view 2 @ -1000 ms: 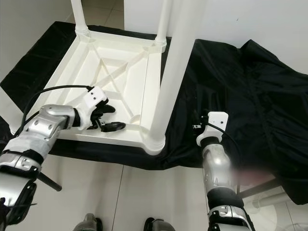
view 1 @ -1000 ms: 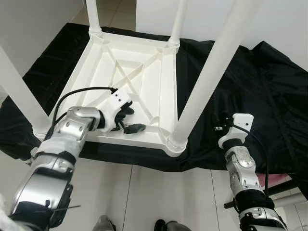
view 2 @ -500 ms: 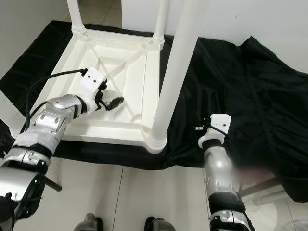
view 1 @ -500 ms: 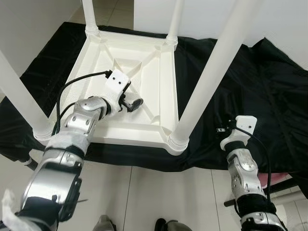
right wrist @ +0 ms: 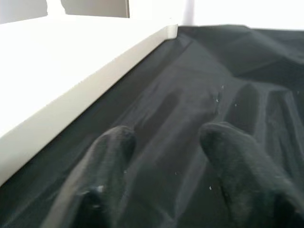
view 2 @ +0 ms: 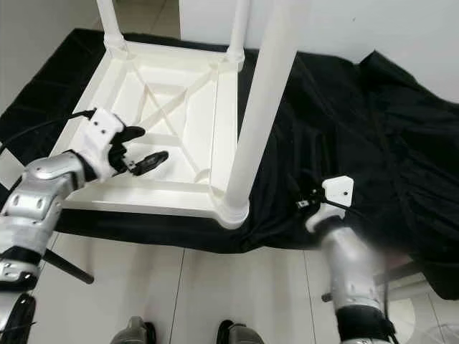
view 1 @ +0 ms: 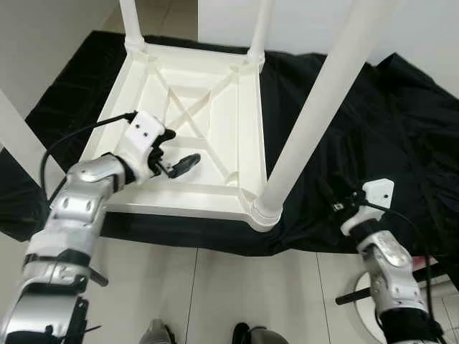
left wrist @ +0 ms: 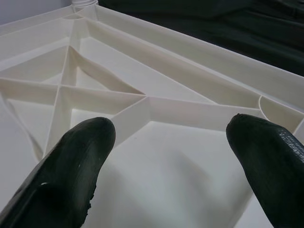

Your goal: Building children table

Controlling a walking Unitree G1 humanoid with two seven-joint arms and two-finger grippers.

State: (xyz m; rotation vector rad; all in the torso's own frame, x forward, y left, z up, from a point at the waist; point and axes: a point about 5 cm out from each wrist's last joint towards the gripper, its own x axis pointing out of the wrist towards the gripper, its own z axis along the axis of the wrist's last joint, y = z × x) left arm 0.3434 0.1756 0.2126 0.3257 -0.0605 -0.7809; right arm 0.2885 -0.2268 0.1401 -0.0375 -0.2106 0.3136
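1. White plastic children's table (view 1: 215, 107), flipped upside down on a black crinkled cloth (view 1: 373, 136) spread over a raised table top above the pale tiled floor (view 1: 215, 287), its ribbed underside facing up and its round white legs (view 1: 315, 122) rising toward the camera.

2. Far left, one leg (view 1: 18, 136) crosses the edge of the head view, with the table's near-left corner below it.

3. Left gripper (view 1: 176, 154) reaches in from the left over the near-left part of the underside, above the near rim, its silver arm bent at the elbow and a black cable looping off the wrist.

4. Its two black fingers (left wrist: 80, 156) are spread wide with nothing between them; the wrist view looks straight onto the white diagonal ribs (left wrist: 142, 102) meeting at a junction, and whether the tips touch the plastic cannot be told.

5. Centre, the nearest leg stands in its socket (view 1: 264, 211) at the near-right corner, right at the cloth's front edge.

6. Right gripper (right wrist: 164, 137) hovers low over the black cloth just right of that corner, close beside the table's white side rail (right wrist: 71, 95).

7. Its fingers (right wrist: 111, 156) stand apart, empty, with only dark cloth showing in the gap.
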